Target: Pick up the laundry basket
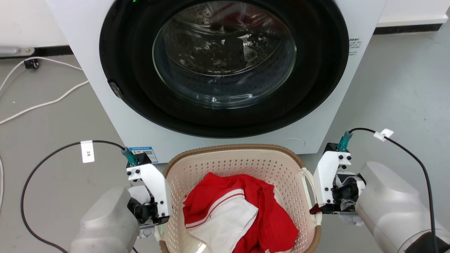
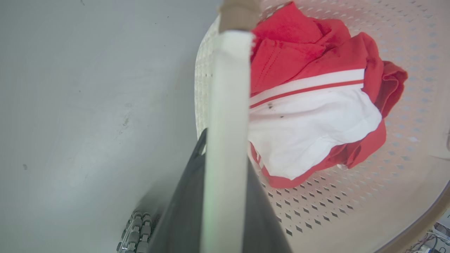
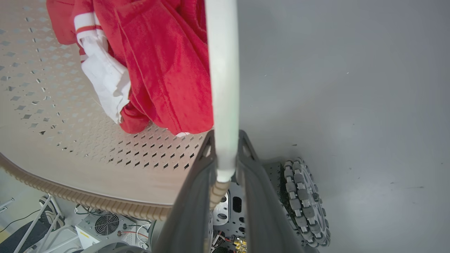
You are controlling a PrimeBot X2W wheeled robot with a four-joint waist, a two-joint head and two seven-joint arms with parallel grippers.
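The laundry basket (image 1: 232,163), cream and perforated with a brown rim, stands in front of the washer between my arms and holds a red and white garment (image 1: 239,211). My left gripper (image 1: 160,225) sits at the basket's left side. In the left wrist view its dark fingers (image 2: 182,211) press on both sides of the white loop handle (image 2: 228,88). My right gripper (image 1: 314,210) is at the basket's right side, and its fingers (image 3: 262,211) likewise clamp the other white handle (image 3: 223,70). I cannot tell whether the basket is off the floor.
The white washer (image 1: 88,52) with its round glass door (image 1: 225,52) shut rises directly behind the basket. White cables (image 1: 42,103) trail over the grey floor at the left. My base's wheel (image 3: 306,203) lies below the right gripper.
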